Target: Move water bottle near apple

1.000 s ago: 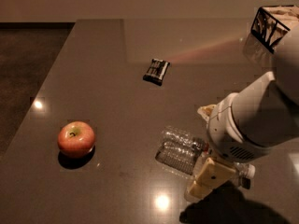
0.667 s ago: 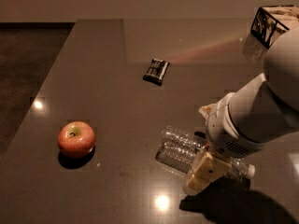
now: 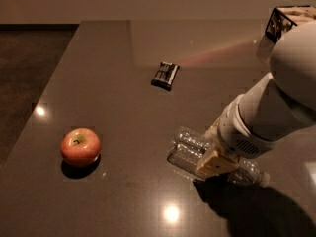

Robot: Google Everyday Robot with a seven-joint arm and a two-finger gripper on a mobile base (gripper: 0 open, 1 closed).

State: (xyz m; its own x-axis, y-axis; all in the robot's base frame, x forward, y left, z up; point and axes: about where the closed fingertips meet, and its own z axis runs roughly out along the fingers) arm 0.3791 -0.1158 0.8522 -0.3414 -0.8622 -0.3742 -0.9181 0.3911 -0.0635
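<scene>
The water bottle lies on its side on the dark table, clear and ribbed, right of centre. Its cap end points right. My gripper sits right over the bottle's middle and hides its label; the white arm comes in from the upper right. The apple, red-pink with a yellowish top and a short stem, stands upright at the left, well apart from the bottle.
A small dark packet lies farther back near the table's middle. A box with dark and white print stands at the back right corner. The table's left edge runs diagonally beside a dark floor.
My gripper has moved a little up and left in the view, and is now closing on the bottle's middle. The bottle has shifted slightly; the apple has not moved.
</scene>
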